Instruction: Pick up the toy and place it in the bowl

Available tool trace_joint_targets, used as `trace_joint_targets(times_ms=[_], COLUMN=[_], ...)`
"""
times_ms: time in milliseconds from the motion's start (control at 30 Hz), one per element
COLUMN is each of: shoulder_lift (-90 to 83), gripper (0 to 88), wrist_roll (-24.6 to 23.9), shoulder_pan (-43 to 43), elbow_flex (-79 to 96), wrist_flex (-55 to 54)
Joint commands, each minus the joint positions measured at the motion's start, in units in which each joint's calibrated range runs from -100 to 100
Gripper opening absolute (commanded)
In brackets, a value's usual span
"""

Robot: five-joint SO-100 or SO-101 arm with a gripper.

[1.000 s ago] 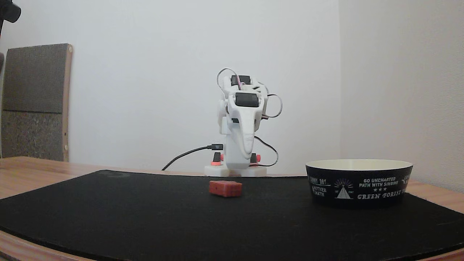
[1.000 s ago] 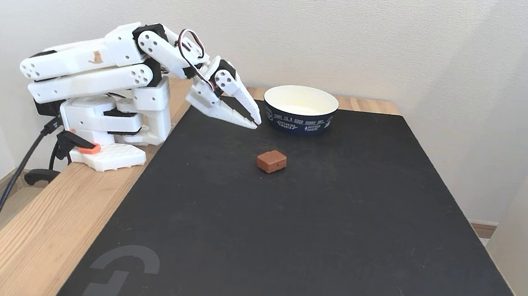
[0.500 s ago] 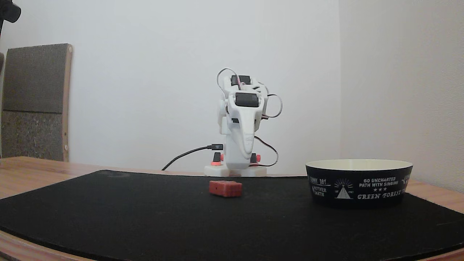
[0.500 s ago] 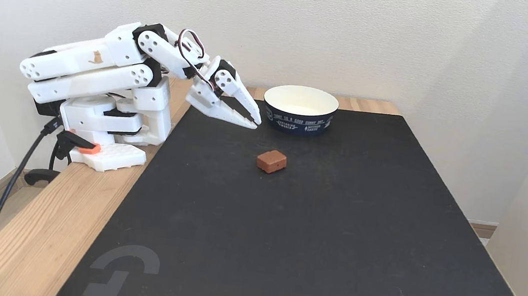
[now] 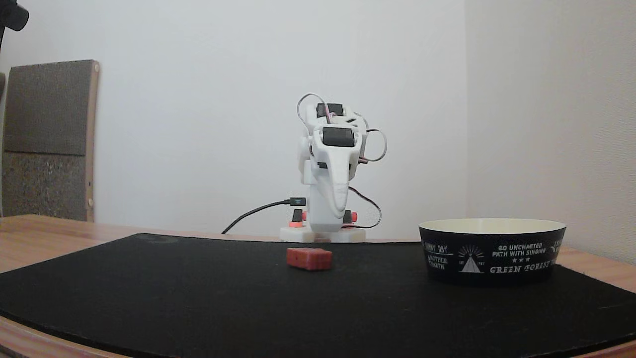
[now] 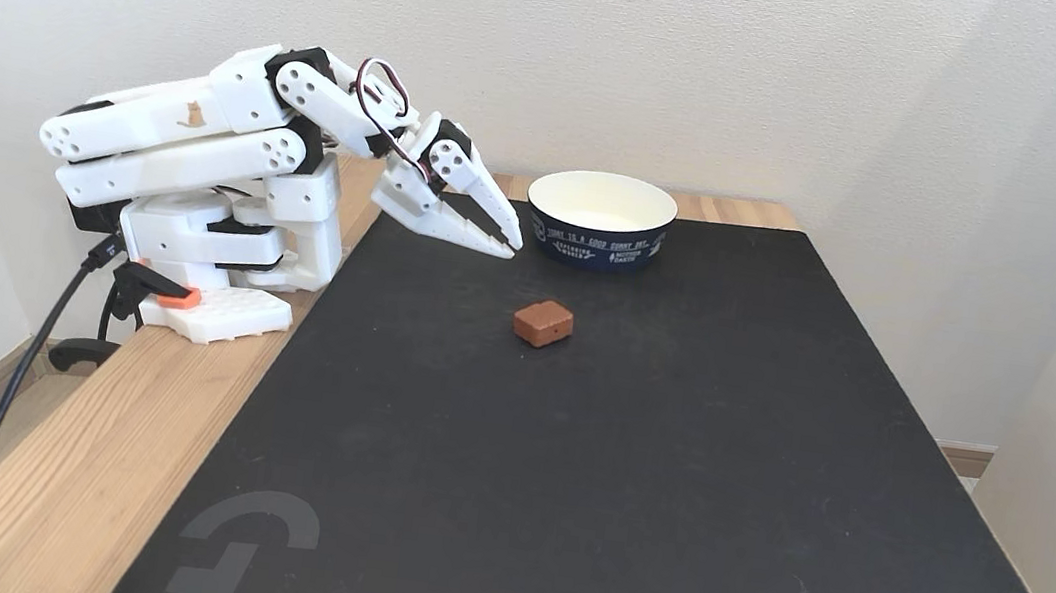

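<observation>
The toy (image 5: 309, 259) (image 6: 544, 323), a small red block, lies on the black mat. The bowl (image 5: 492, 251) (image 6: 600, 220), black outside with white lettering and cream inside, stands on the mat at the right in a fixed view and at the back in another. My white arm is folded back over its base. The gripper (image 6: 511, 243) (image 5: 340, 210) hangs shut with nothing in it, a little above the mat, behind the toy and just left of the bowl in the higher fixed view. It touches neither.
The black mat (image 6: 628, 470) covers most of the wooden table (image 6: 63, 471). The arm's base (image 6: 214, 310) with red-orange knobs sits on the table's left edge, a black cable (image 6: 25, 376) trailing off it. A grey board (image 5: 47, 139) leans on the wall.
</observation>
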Motion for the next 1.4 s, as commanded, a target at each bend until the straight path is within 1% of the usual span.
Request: trace_joint_targets(times_ms=[0, 500, 633, 667, 700, 867, 933, 1067, 1133, 1167, 1267, 1300, 1333, 1367], shoulder_lift=[-0.3, -0.3, -0.4, -0.4, -0.4, -0.3, -0.2, 1.3, 5.1, 11.9, 25.6, 30.8, 41.4, 46.3], gripper=[2.5, 2.6, 4.0, 6.3, 14.2, 36.6, 39.0, 39.1, 39.1, 39.1, 39.1, 39.1, 39.1, 39.1], wrist_roll=[0.1, 0.1, 0.2, 0.2, 0.2, 0.2, -0.1, -0.3, -0.8, -3.2, -7.8, -9.1, -10.4, -10.5], shoulder_pan=[0.6, 0.6, 0.6, 0.6, 0.6, 0.6, 0.6, 1.6, 2.6, 3.7, 6.9, 8.1, 10.4, 11.3], elbow_flex=[0.7, 0.7, 0.7, 0.7, 0.7, 0.7, 0.6, -1.0, -3.6, -7.6, -15.2, -18.1, -24.7, -28.2], wrist_flex=[-0.1, -0.1, -0.2, -0.2, -0.2, -0.2, -0.2, -0.3, -0.5, -2.5, -6.5, -7.3, -7.8, -7.5])
